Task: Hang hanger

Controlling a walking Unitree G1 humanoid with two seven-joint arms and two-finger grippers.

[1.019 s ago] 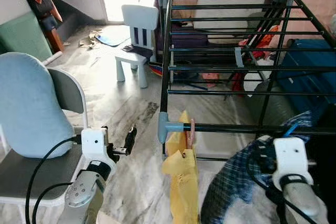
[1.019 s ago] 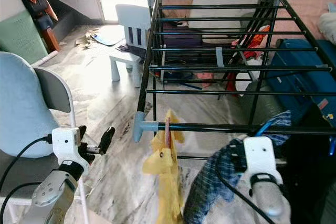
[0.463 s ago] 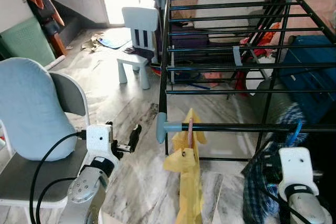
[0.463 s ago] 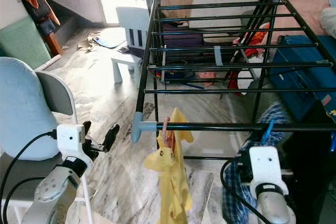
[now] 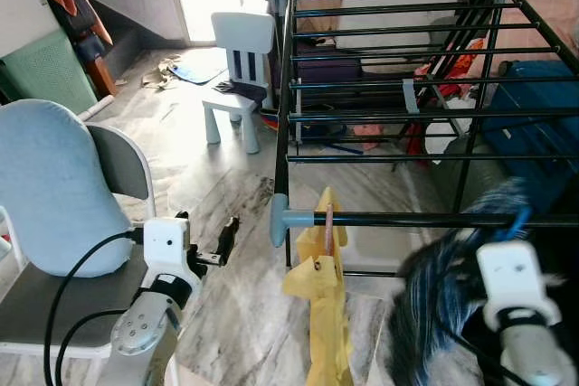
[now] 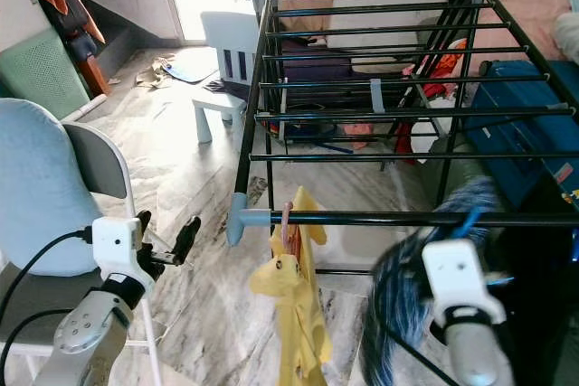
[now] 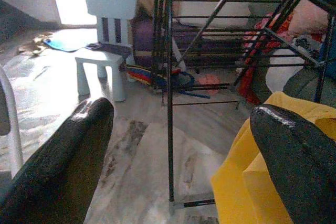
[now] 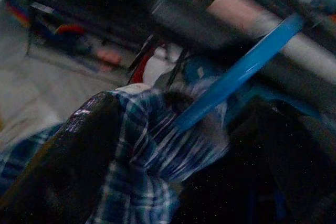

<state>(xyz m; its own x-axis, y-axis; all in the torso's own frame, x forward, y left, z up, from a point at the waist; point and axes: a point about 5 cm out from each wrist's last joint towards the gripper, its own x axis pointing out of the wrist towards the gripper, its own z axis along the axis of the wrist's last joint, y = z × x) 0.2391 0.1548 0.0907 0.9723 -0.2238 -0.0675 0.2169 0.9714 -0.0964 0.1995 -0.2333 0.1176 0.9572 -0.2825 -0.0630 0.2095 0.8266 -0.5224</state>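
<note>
Blue hanger (image 8: 239,69) with plaid shirt (image 8: 152,145), between right fingers (image 8: 68,150)

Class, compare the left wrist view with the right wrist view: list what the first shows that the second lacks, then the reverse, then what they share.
Left wrist view: the left tool, open and holding nothing, looks at a small pale child's chair, marble floor and a yellow garment.
Right wrist view: a blue hanger carrying a blue plaid shirt lies at the right tool; the picture is dark and blurred.
Both: black bars of the drying rack and red and pink things on the floor beneath it.
</note>
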